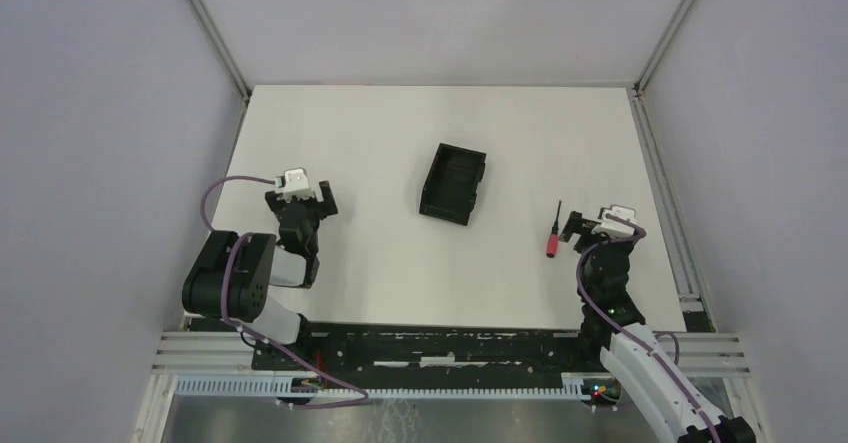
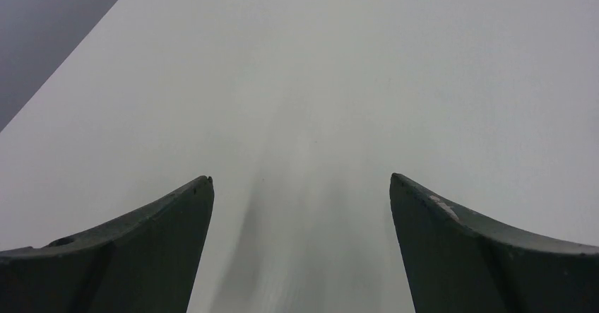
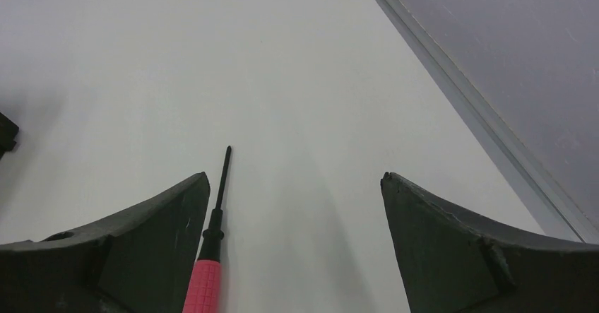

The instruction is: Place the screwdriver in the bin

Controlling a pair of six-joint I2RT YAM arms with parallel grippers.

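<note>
Lying on the table (image 1: 380, 263) well right of the bin (image 1: 453, 183), the screwdriver (image 3: 212, 256) sits just beside one finger (image 3: 127, 249) of the wide-open right gripper (image 3: 295, 179), so an off-centre close could nudge it rolling away; the left gripper (image 2: 301, 179) gapes open too.

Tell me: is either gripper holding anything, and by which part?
Nothing is held. The left gripper and right gripper are open; the screwdriver lies on the table.

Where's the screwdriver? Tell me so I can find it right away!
Look at the white table, toward its right side, right of the black bin. Just beside the right gripper lies the screwdriver. It is the only thin little thing with a red handle.
</note>
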